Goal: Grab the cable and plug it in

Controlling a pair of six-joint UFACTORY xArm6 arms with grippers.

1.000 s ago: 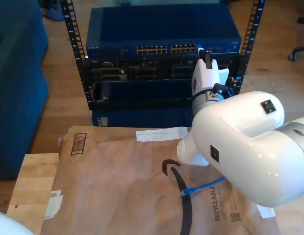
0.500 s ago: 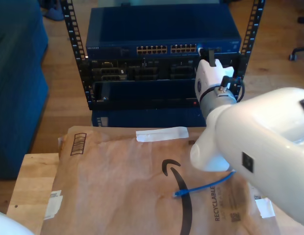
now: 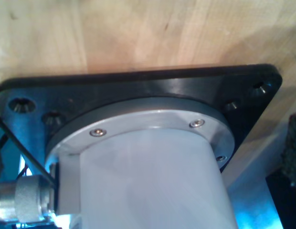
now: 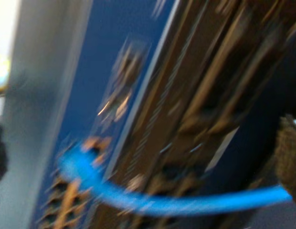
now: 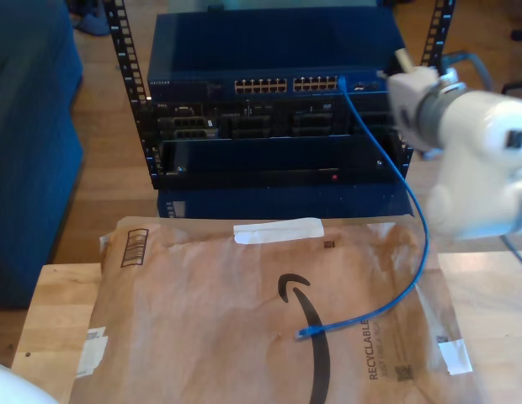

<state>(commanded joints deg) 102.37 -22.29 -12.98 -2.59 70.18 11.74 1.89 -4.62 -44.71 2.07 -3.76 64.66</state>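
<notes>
The cable (image 5: 410,192) now hangs free in a long curve. Its upper end sits at the right end of the row of ports on the blue network switch (image 5: 202,50) in the rack. From there it drops down over the front of the rack and comes back onto the brown paper envelope (image 5: 202,295), where its other plug (image 5: 305,333) lies loose.

Half a second ago the white arm stood in front of the rack with its tip at that same port. Now it has pulled away to the exterior view's right, and the cable did not follow it. I judge from this that the plug is seated in the port and this end of the task is done, though the pictures are too coarse to confirm a full click.

My second gripper (image 5: 404,62) is beside the rack post and looks apart from the cable. Its own camera is blurred by motion: the cable (image 4: 157,204) crosses from the ports toward a dark pad at the edge, and its jaws stand wide open.

My first gripper looks at its own arm base (image 3: 138,100) on the wooden table (image 3: 138,28); its jaws stand wide open too.
</notes>
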